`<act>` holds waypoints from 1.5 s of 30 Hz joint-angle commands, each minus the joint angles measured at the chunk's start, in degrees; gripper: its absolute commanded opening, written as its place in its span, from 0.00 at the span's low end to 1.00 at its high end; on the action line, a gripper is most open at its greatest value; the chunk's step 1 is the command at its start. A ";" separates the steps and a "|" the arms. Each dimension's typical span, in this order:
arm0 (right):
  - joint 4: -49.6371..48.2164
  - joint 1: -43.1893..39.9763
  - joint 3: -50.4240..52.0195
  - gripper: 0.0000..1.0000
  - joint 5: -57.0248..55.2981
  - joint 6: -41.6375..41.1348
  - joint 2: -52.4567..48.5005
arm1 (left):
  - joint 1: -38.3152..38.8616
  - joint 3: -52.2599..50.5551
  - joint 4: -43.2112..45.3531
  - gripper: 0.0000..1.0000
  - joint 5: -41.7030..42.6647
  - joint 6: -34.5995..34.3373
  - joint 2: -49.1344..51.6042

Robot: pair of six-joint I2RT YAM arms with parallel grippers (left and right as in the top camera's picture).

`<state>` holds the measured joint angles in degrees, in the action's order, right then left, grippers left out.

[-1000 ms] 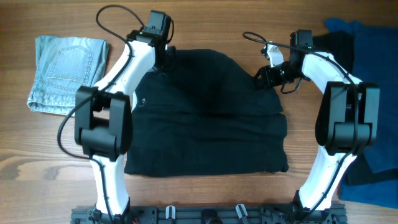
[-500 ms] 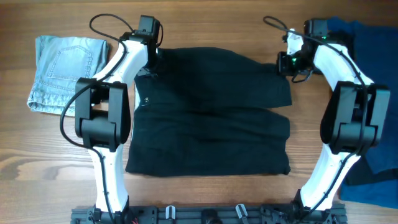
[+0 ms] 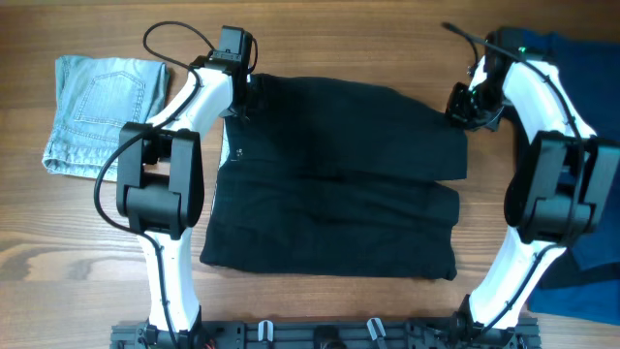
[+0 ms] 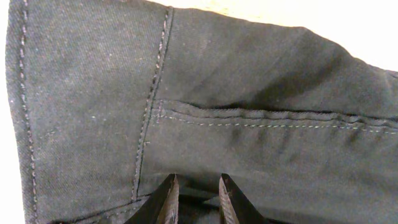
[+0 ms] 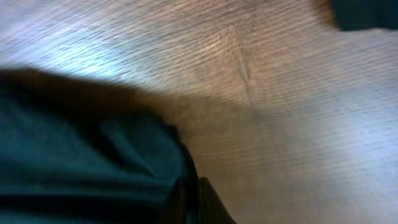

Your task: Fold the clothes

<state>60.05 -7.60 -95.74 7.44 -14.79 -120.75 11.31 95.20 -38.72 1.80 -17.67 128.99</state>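
As folding needs flat cloth — left gripper (image 4: pixel 198 180): rests part open on the clothes (image 3: pixel 329 184), far corner;
right gripper (image 5: pixel 189 190): clenched on the other

Even overhead light, blown-out white beyond the clothes (image 4: pixel 249 81), right-wrist view smeared, perhaps motion blur.

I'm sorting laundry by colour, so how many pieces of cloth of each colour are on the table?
black garment: 1
light-blue denim piece: 1
blue cloth, at the right edge and partly behind the arm: 1
Total: 3
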 commanded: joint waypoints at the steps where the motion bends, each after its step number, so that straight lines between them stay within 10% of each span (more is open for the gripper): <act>1: 2.86 -3.52 -2.86 0.05 -12.46 -2.12 7.98 | -1.95 -4.79 -2.64 0.23 -6.40 0.74 5.84; 8: 5.68 -3.52 -2.86 0.04 -8.39 -1.33 14.99 | -1.97 -4.83 -2.60 0.23 -6.40 0.76 5.84; 13: -8.41 -3.30 -1.18 0.07 16.13 16.31 11.93 | -1.95 -4.83 -2.58 0.23 -6.38 0.74 5.84; 17: -13.44 -2.82 -1.18 0.11 14.03 16.28 6.73 | -1.95 -4.83 -2.60 0.23 -6.38 0.76 5.84; 22: -14.69 -1.49 -1.18 0.45 15.54 19.32 -2.82 | -1.95 -4.83 -2.58 0.23 -6.36 0.76 5.84; 30: -9.49 1.44 -0.52 0.67 17.40 22.99 -7.10 | -1.95 -4.83 -2.62 0.23 -6.36 0.76 5.84; 32: -9.42 1.42 -0.15 0.60 16.02 22.95 -7.10 | -1.95 -4.83 -2.82 0.23 -6.38 0.79 5.84; 35: -8.63 1.44 -0.13 0.04 15.47 22.95 -7.10 | -1.97 -4.83 -2.82 0.23 -6.38 0.81 5.84; 45: -7.69 -2.47 -6.25 0.04 -12.57 15.28 5.49 | -1.97 -4.83 -2.69 0.23 -6.38 0.94 5.84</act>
<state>52.73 -7.27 -99.59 13.89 4.03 -120.68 11.25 94.94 -38.83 0.75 -17.65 128.77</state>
